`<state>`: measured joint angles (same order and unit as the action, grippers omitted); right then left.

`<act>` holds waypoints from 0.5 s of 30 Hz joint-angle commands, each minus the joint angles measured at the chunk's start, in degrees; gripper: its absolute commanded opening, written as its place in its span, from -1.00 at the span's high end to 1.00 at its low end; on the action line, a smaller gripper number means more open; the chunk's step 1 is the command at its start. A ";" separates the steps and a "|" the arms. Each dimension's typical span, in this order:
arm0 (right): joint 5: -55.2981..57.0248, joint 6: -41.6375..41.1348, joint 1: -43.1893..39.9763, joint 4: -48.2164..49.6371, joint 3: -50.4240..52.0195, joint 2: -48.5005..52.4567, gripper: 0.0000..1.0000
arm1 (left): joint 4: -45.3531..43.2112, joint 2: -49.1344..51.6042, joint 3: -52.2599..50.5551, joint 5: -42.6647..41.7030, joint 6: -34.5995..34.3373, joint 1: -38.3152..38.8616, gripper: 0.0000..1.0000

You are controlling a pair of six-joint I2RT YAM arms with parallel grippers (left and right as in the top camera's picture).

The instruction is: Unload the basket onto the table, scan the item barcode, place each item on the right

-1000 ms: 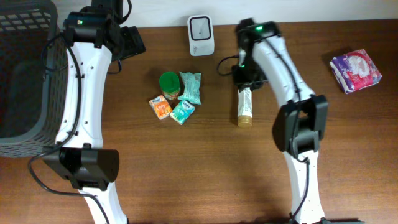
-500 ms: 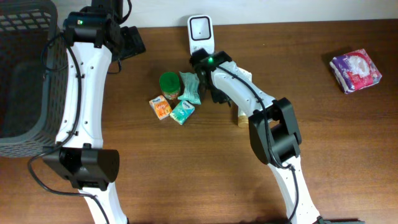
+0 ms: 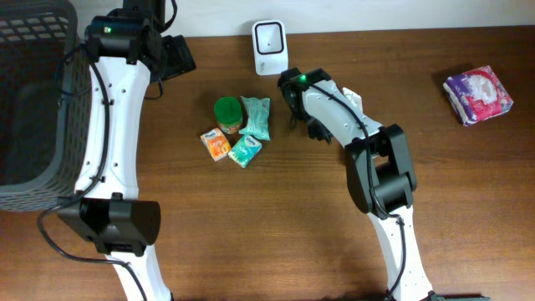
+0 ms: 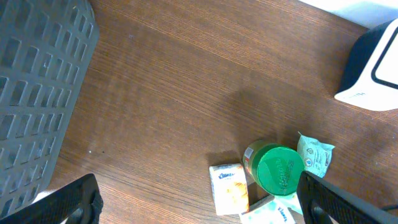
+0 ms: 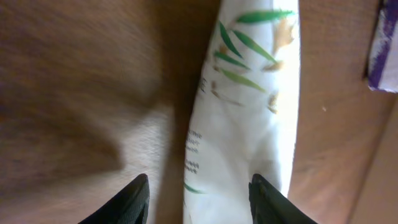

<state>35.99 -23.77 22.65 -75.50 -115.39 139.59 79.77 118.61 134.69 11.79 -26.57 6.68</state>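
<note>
No legible text: only blurred print on the white tube [image 5: 245,118] and small packets [image 4: 229,186].

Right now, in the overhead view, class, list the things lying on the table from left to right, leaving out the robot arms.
grey basket → orange packet → green-lidded jar → white scanner → purple pack

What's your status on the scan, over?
Left gripper open, empty. Right gripper astride white leaf-printed tube, grip unconfirmed. White barcode scanner upright behind, unobstructed.
</note>
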 commanded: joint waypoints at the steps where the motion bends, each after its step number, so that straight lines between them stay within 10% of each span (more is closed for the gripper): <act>1: 1.79 -0.52 0.17 -3.48 -4.96 0.28 0.06 | 0.04 0.37 -0.09 -0.02 0.57 0.07 -0.98; 15: 1.07 -0.37 -0.98 -1.92 -1.68 0.44 -0.03 | 0.07 0.37 -0.09 -0.02 0.57 0.07 -0.98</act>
<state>36.16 -23.79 22.09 -79.18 -119.37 139.85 79.77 118.61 134.69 11.79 -26.57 6.68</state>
